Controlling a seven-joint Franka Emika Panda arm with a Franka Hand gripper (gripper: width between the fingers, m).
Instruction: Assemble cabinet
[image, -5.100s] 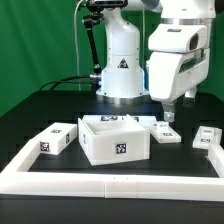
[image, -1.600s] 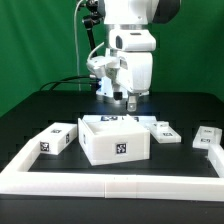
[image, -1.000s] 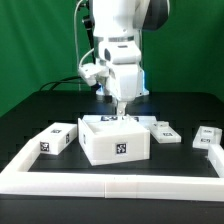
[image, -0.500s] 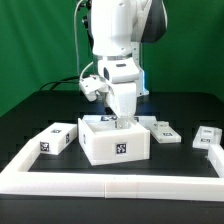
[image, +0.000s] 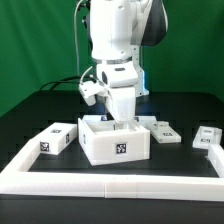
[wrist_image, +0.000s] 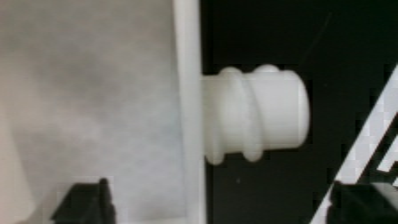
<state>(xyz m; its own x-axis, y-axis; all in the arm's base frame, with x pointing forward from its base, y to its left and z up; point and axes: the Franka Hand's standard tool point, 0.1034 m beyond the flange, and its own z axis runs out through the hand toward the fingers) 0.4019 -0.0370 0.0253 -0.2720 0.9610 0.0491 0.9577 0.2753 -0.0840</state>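
At the centre of the exterior view we see the gripper (image: 121, 120), fingers (wrist_image: 80, 200) apart and clamping nothing, poised at the rear rim of the cabinet's box shell (image: 115, 143), while the left block (image: 55, 138), right block (image: 163, 131) and far-right block (image: 207, 137) lie unattached beside it, so we judge assembly barely begun.

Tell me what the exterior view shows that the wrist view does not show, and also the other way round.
Only the exterior view shows much of the arm, the open box, three small blocks beside it, and the long rail in front. Only the wrist view shows, close up, a round ribbed peg against a flat white wall. Both show the gripper: it is down at the box in the exterior view, and its dark fingertips are wide apart in the wrist view.
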